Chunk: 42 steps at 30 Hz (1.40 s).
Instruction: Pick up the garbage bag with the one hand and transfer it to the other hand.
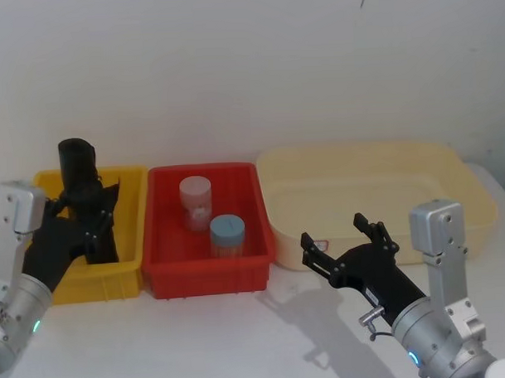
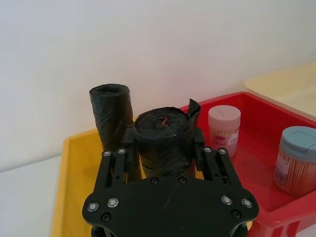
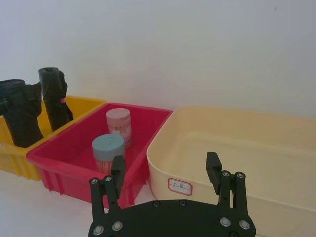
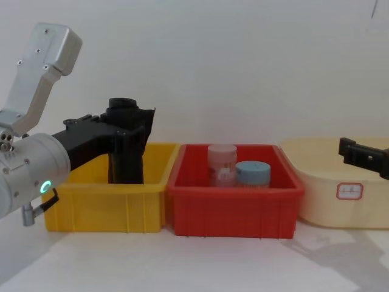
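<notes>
The garbage bag (image 2: 163, 148) stands upright inside the yellow bin (image 1: 127, 272), its loose flap flaring at the top, with a slimmer black roll (image 2: 111, 118) just beside it in the same bin. The left gripper (image 2: 163, 139) reaches into the yellow bin and is closed around the bag, one finger pressed against each side of it. The right gripper (image 1: 334, 233) hovers well to the right of the yellow bin, past the red bin (image 1: 168, 279) that sits beside it, with its fingers spread wide and nothing between them.
</notes>
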Motion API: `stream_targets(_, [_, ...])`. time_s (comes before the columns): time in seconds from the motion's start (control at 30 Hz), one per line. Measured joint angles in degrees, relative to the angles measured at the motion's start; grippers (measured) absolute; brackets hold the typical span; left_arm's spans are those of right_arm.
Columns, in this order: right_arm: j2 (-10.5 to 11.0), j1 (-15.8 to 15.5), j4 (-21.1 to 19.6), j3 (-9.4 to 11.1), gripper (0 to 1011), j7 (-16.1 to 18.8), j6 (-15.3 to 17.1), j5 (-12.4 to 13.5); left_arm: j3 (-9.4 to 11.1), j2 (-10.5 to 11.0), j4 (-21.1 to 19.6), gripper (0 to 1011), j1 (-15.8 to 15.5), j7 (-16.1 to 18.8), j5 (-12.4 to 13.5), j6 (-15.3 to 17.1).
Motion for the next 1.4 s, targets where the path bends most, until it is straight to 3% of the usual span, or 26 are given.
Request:
stream_targets(0.13, [0.00,0.00,0.00,0.00,1009,0.00,0.00,0.00,-0.25,-0.30,0.69,568,-0.39,-0.66,-0.24,-0.21])
stream_targets(0.27, [0.00,0.00,0.00,0.00,1010,0.00,0.00,0.00,-0.49,-0.44,0.86,539,-0.55,-1.05,-0.32,-0.31])
stream_targets(0.8, [0.00,0.00,0.00,0.00,1010,0.00,0.00,0.00,-1.19,0.05,-3.15,535,-2.18,-3.34,-0.24,0.99])
stream_targets(1.4, [0.00,0.00,0.00,0.00,1010,0.00,0.00,0.00,0.64,0.85,-5.46,535,-8.50,-13.94,-3.00,2.97])
